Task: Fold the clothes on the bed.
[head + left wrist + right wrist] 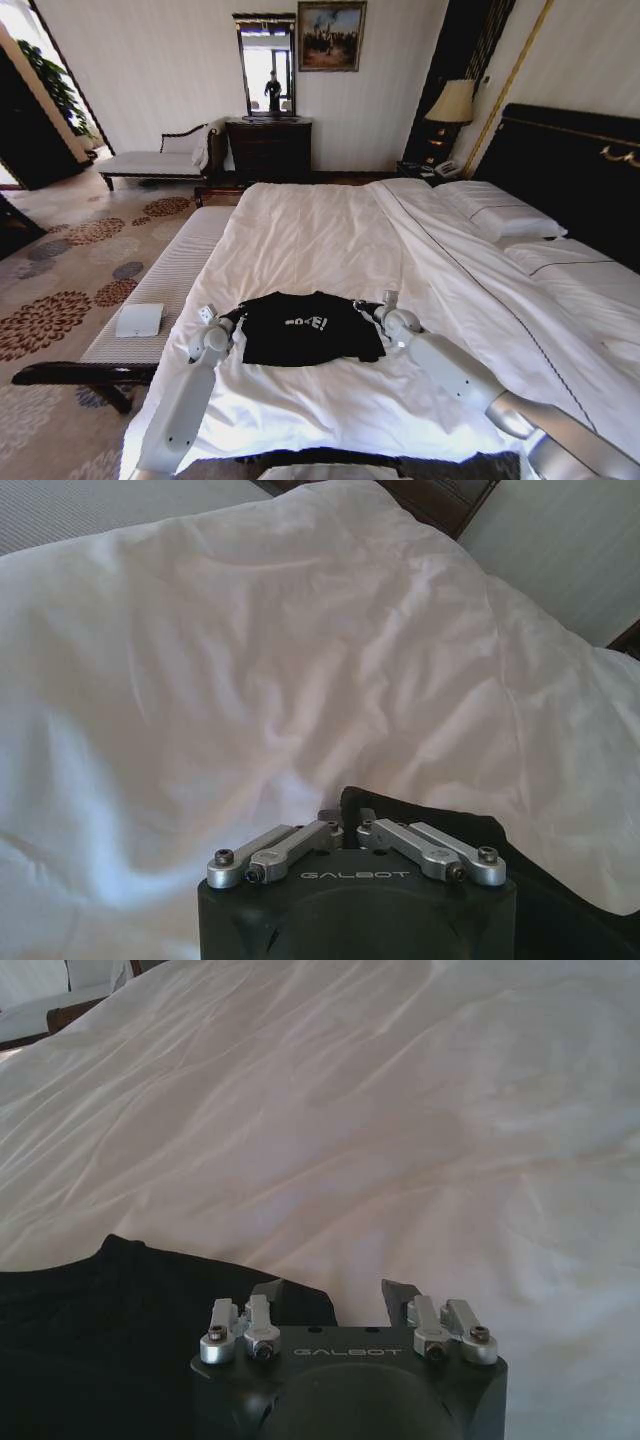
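Note:
The clothes [310,328], a black T-shirt with white lettering, lie flat on the near part of the white bed [330,230]. My left gripper [232,318] is at the shirt's left sleeve. In the left wrist view this gripper [347,823] is shut, its fingertips pinching the edge of the black fabric [560,920]. My right gripper [368,310] is at the shirt's right sleeve. The right wrist view shows it [335,1295] open, one finger [268,1292] over the edge of the shirt [100,1330] and the other above the white duvet.
A long cushioned bench [170,280] runs along the bed's left side, with a white flat object [139,320] on it. Pillows [500,215] and a dark headboard [560,170] are at the right. A dresser [268,148] and lamp [452,102] stand at the far wall.

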Motion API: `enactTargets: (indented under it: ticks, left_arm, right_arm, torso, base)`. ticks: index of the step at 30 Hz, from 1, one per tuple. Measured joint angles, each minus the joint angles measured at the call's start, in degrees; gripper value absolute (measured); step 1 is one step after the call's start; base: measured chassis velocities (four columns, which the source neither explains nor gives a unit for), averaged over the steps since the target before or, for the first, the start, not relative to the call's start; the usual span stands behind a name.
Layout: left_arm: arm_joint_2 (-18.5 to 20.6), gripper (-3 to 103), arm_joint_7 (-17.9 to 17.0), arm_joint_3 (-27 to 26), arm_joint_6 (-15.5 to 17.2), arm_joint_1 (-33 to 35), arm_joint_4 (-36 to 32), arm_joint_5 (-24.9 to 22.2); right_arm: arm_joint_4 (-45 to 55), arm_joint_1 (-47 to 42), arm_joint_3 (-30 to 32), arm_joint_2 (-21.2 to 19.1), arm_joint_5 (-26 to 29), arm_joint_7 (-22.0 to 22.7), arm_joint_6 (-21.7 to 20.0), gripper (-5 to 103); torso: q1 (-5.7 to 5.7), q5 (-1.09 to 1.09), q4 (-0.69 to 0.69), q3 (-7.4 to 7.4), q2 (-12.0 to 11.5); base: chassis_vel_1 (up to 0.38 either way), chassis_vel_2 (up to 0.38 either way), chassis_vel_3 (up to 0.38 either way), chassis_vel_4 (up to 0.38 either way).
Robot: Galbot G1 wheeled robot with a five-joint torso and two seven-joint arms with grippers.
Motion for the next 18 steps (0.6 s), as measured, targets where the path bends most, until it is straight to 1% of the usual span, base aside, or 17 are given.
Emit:
enactTargets:
  ticks: [1,2,3,5,6,7,8,12,14,18]
  left_arm:
    - [0.0,1,0.0,0.0,0.0,0.0,0.0,0.0]
    - [0.1,1,0.0,0.0,0.0,0.0,0.0,0.0]
    - [0.1,1,0.0,-0.1,0.0,0.0,0.0,0.1]
    - [0.1,1,0.0,-0.1,0.0,0.0,0.0,0.1]
    - [0.1,1,0.0,-0.1,-0.1,0.1,0.1,0.1]
    - [0.1,1,0.0,-0.2,-0.1,0.1,0.2,0.2]
    - [0.1,1,0.0,-0.2,-0.1,0.1,0.2,0.2]
    - [-0.1,1,0.0,-0.2,-0.2,0.0,0.5,0.3]
    - [-0.1,1,0.0,-0.2,-0.2,0.0,0.6,0.4]
    - [-0.2,1,0.0,-0.1,-0.5,-0.2,1.0,0.6]
  right_arm:
    - [0.1,-0.2,0.0,0.0,-0.1,-0.1,-0.1,52]
    - [0.3,-0.3,-0.1,-0.1,-0.1,-0.2,-0.2,63]
    - [0.4,-0.5,-0.1,-0.1,-0.2,-0.5,-0.4,72]
    - [0.5,-0.7,-0.1,-0.2,-0.3,-0.7,-0.5,72]
    - [0.5,-0.9,-0.1,-0.3,-0.5,-1.0,-0.7,70]
    - [0.6,-1.1,-0.1,-0.5,-0.9,-1.5,-0.9,65]
    - [0.6,-1.1,-0.1,-0.5,-0.9,-1.5,-0.9,65]
    - [0.7,-1.6,0.1,-0.8,-1.5,-3.0,-1.2,43]
    - [0.8,-1.7,0.2,-0.9,-1.5,-3.3,-1.3,43]
    - [0.8,-1.9,0.6,-0.9,-1.9,-4.1,-1.0,21]
  torso:
    - [0.00,0.00,0.00,0.00,0.0]
    - [0.00,0.00,0.00,0.00,0.0]
    - [0.00,0.00,0.00,0.00,0.0]
    - [0.00,0.00,0.00,0.00,0.0]
    - [0.00,0.00,0.00,0.00,0.0]
    - [0.00,0.00,0.00,0.00,0.0]
    - [0.00,0.00,0.00,0.00,0.0]
    - [0.00,0.00,0.00,0.00,0.0]
    - [0.00,0.00,0.00,0.00,0.0]
    - [0.00,0.00,0.00,0.00,0.0]
  base:
    - [0.000,0.000,0.000,0.000]
    - [0.000,0.000,0.000,0.000]
    - [0.000,0.000,0.000,0.000]
    - [0.000,0.000,0.000,0.000]
    - [0.000,0.000,0.000,0.000]
    - [0.000,0.000,0.000,0.000]
    - [0.000,0.000,0.000,0.000]
    - [0.000,0.000,0.000,0.000]
    - [0.000,0.000,0.000,0.000]
    - [0.000,0.000,0.000,0.000]
